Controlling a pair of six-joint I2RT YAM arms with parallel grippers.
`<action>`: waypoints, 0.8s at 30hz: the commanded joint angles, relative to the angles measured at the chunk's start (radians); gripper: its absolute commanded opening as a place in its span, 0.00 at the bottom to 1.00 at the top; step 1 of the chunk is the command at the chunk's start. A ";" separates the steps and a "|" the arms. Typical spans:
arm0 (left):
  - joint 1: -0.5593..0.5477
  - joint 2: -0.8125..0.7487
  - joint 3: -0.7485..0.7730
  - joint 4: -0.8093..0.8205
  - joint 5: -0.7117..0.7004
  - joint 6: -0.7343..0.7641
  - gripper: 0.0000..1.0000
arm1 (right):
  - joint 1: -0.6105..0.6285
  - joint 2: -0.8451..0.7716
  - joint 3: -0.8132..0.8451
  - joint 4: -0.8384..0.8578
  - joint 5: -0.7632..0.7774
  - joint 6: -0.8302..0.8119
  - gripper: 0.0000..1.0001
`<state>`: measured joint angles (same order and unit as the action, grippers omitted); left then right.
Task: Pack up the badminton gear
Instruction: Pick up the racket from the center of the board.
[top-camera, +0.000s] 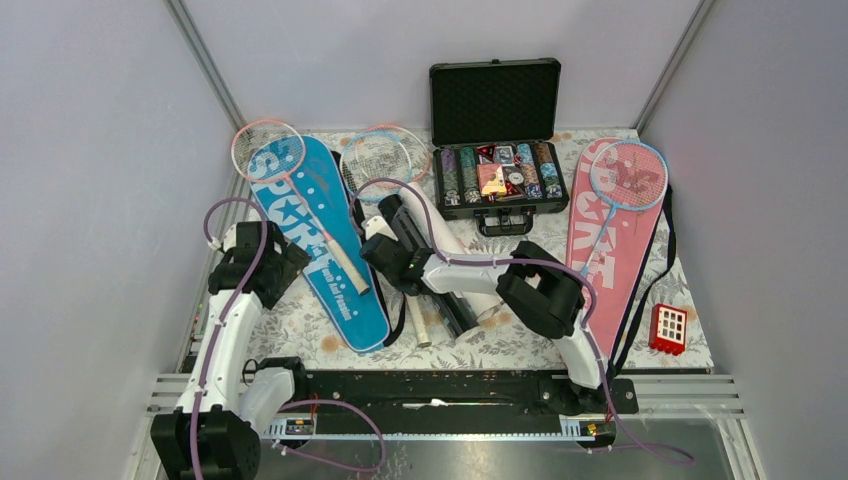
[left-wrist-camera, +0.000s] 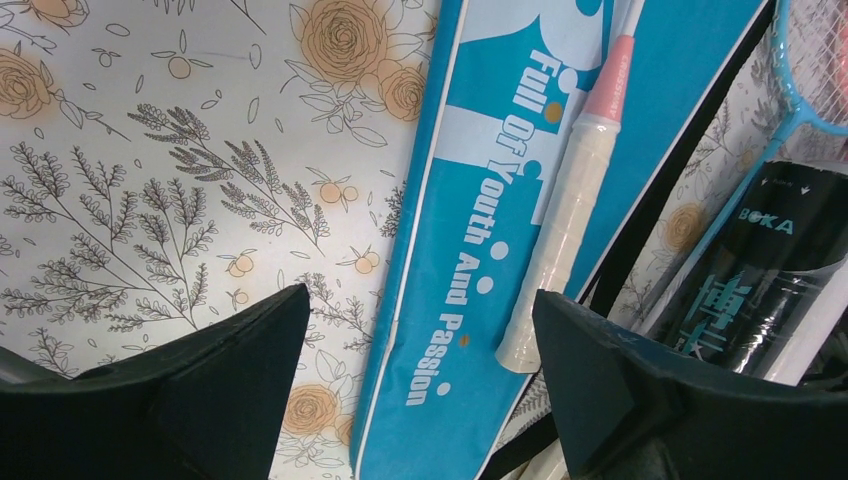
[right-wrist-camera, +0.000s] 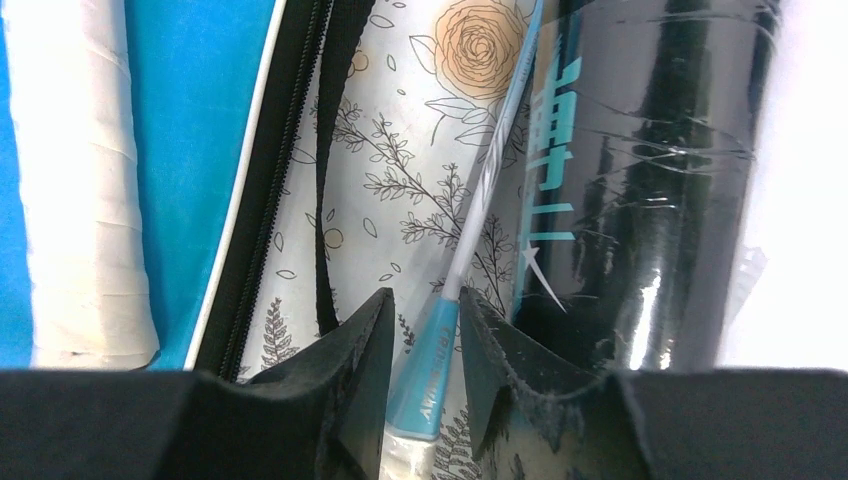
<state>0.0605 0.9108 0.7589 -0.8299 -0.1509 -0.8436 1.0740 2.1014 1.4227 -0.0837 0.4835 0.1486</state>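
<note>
- Black fingers (right-wrist-camera: 350, 390) of the right gripper (right-wrist-camera: 428, 310) fill the bottom of the right wrist view. They are clenched on the teal collar of a light-blue racket (right-wrist-camera: 432, 365), where its thin shaft meets the handle.
- That racket lies on the floral cloth (left-wrist-camera: 150, 150) covering the bench, just right of the blue "SPORT" cover (top-camera: 345, 305). Its round head points away from the arms.
- A black strap and the zip edge of the blue cover run alongside the racket's shaft.
- A dark tube (right-wrist-camera: 640, 180) with teal lettering lies right of the blue cover, just past the held racket. A white tube (right-wrist-camera: 800, 150) lies against the dark tube's far side.
- The left gripper (left-wrist-camera: 420, 300) hangs over the blue cover's near end with its fingers spread wide and released, holding nothing.
- One left finger is over the bare cloth beside the blue cover, and the other is over the cover's right edge.
- A pink racket (top-camera: 345, 268) lies lengthwise on the blue cover. Its white-taped handle is towards the arms and its head pokes past the cover's far end.
- A pink "SPORT" cover (top-camera: 625, 260) lies well to the right of the blue cover, with a second light-blue racket (top-camera: 628, 175) resting on it.
- An open black case of poker chips (top-camera: 497, 180) sits at the back, between the blue cover and the pink one.
- A small red block (top-camera: 668, 328) sits far right of the blue cover, beside the pink cover's near end.
</note>
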 joint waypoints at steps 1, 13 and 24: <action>0.008 -0.027 0.018 0.009 -0.031 -0.050 0.88 | -0.006 0.040 0.076 -0.049 0.097 0.005 0.39; 0.008 -0.050 -0.016 0.028 -0.012 -0.108 0.83 | -0.006 0.129 0.181 -0.202 0.174 0.101 0.47; 0.009 -0.082 -0.012 0.046 -0.008 -0.081 0.81 | -0.005 0.122 0.162 -0.234 0.026 0.184 0.33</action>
<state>0.0628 0.8619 0.7418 -0.8188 -0.1535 -0.9390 1.0740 2.2322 1.6169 -0.2703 0.5564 0.3000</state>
